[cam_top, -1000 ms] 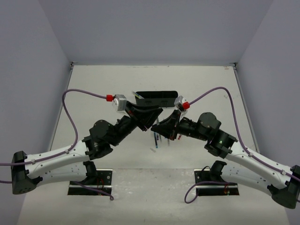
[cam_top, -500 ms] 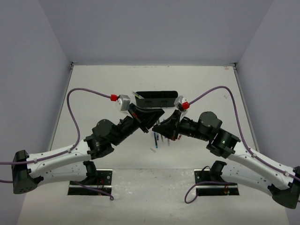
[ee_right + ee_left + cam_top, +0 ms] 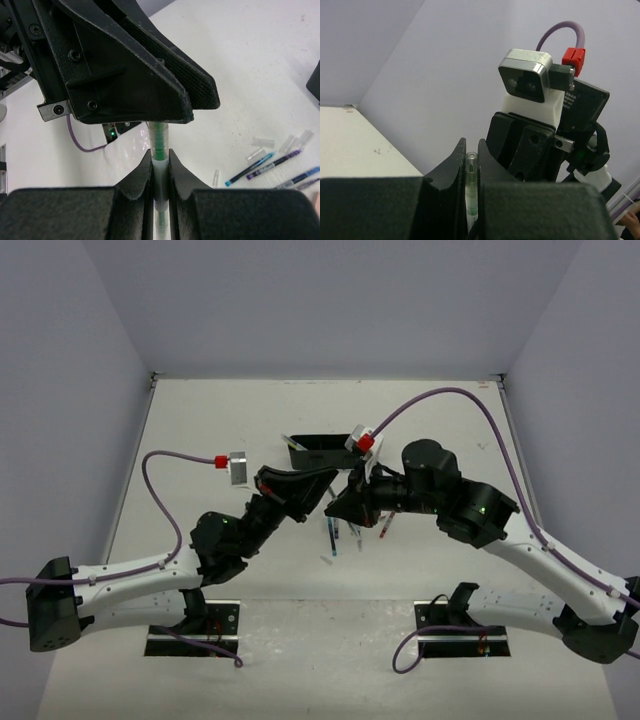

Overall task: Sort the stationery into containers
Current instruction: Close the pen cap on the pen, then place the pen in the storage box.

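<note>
A: left gripper and right gripper both pinched shut on one green pen, mid-frame in the top view, just below the tray
B: risk: one moves before the other lets go, pen bends or pops free, lands among the loose pens

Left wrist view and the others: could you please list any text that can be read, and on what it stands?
No text is legible in any view.
White print on the black panel beside the camera: too blurred to read.
Markings on the loose pens: too small to read.
</note>
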Available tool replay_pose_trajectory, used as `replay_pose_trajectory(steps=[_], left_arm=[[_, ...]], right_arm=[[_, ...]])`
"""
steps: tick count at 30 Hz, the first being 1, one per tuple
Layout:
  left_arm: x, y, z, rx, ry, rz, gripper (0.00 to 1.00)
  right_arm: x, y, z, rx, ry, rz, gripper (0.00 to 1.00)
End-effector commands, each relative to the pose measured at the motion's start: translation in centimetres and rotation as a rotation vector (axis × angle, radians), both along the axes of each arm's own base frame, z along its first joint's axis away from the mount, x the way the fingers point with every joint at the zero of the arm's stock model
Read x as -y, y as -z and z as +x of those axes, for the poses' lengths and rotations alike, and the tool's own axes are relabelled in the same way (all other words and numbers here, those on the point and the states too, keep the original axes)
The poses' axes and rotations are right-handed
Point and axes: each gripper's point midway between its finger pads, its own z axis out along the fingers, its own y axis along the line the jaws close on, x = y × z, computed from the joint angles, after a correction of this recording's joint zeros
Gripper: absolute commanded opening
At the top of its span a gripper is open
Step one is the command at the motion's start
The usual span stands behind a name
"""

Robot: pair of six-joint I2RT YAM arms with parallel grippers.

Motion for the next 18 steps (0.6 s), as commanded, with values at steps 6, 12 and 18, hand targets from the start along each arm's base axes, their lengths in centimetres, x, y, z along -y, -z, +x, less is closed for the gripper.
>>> replay_pose_trajectory(steps=[6,12,18], left_arm=[[-4.1,5.4,6.7,-0.232,-0.479,0.536,0.0],[-8.8,1.4,15.1,-0.307,-0.71,0.466,0.0],[-10.3,2.1,21.4,-0.224,-0.912,0.435,0.0]], right_arm=[[3.3,0.9,6.1,0.286,0.299,0.133,0.7],[7.6,4.7,6.2,0.27,0.469,0.095,0.99],[9.8,4.5,6.2,0.227,0.586,0.138,0.99]])
